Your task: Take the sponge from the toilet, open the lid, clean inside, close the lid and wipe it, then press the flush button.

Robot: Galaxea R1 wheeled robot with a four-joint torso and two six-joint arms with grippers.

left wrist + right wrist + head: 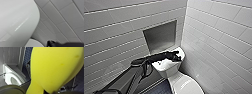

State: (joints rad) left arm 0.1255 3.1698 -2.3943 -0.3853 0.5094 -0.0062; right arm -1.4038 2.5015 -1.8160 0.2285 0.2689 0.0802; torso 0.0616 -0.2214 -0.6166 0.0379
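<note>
**Head view with both wrist views: lid down, sponge lifted, left claw at the tank**

Head view shows the toilet (170, 70) in the corner of a tiled wall (219, 37), below a recessed niche (160, 37). The lid (185, 85) lies flat over the bowl. The left arm reaches across the tank top (182, 50), and the left claw (177, 57) sits over the middle of it. That claw is clenched, but it cannot be told whether it touches the flush button, which lies somewhere beneath the dark claw.

Right wrist view shows the sponge (53, 68) as a bulging yellow mass close to the camera, well clear of the toilet, with dark blue floor tiles (26, 60) behind it. It narrows toward the right claw (48, 92). By that pinch, the right claw is judged to be grasping the sponge.

Left wrist view shows the lid again as a broad white surface, closed, with the wall behind.

Progress, as a judgement:
- Done: the sponge has been picked up, and the lid is closed.
- Not readable from the surfaces: whether the inside has been cleaned or the lid wiped.
- Step in hand: the left claw's place over the tank top fits the last step, pressing the flush button, which is probably what remains
</note>
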